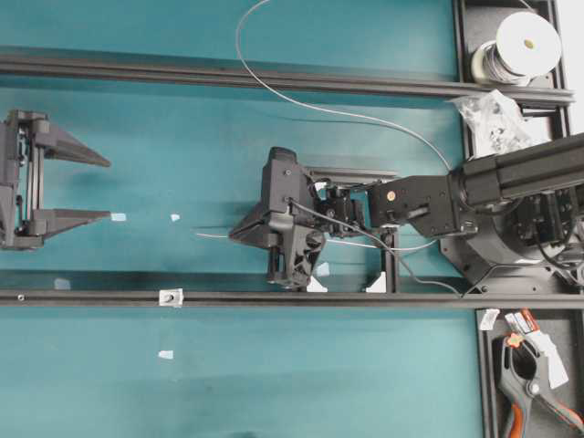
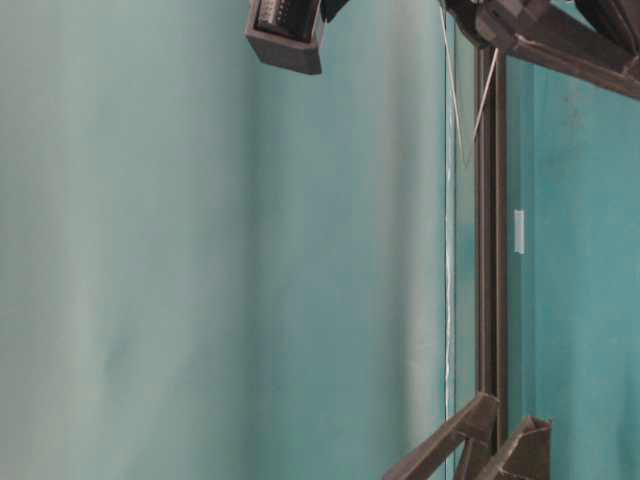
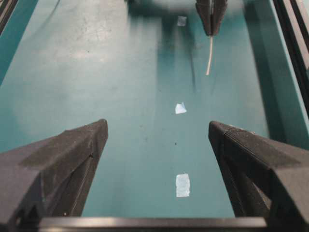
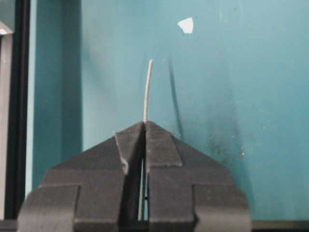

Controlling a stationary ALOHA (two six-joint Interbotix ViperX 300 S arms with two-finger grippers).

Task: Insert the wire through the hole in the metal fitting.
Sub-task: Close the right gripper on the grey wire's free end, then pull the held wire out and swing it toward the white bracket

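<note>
Pressed together on the wire (image 4: 147, 89): right claw (image 4: 145, 126) at mid-counter, tips pointing toward 9 o'clock in the overhead view, a short straight free end poking out past the tips above the teal counter (image 1: 274, 383). Behind the claw, running back toward 3 o'clock, then arcing up toward 12 o'clock and off the top edge over the upper black rail (image 1: 182, 71). Spread wide and holding nothing: left claw (image 1: 111, 189) at the 9 o'clock edge of the overhead view, fingers (image 3: 63, 159) well apart, aimed at the right claw across a bare stretch of counter dotted with small pale tape scraps (image 3: 180, 108).

Seated on the lower black rail (image 1: 319, 298) at about 7 o'clock from the wire's free end, well apart from both claws: the small shiny metal fitting (image 1: 170, 297), dark hole at its centre.

At 1 o'clock in the overhead view, a white spool (image 1: 520, 46) and a clear plastic bag (image 1: 493, 119) of small parts; at 5 o'clock, a black-and-orange clamp (image 1: 534, 383).
</note>
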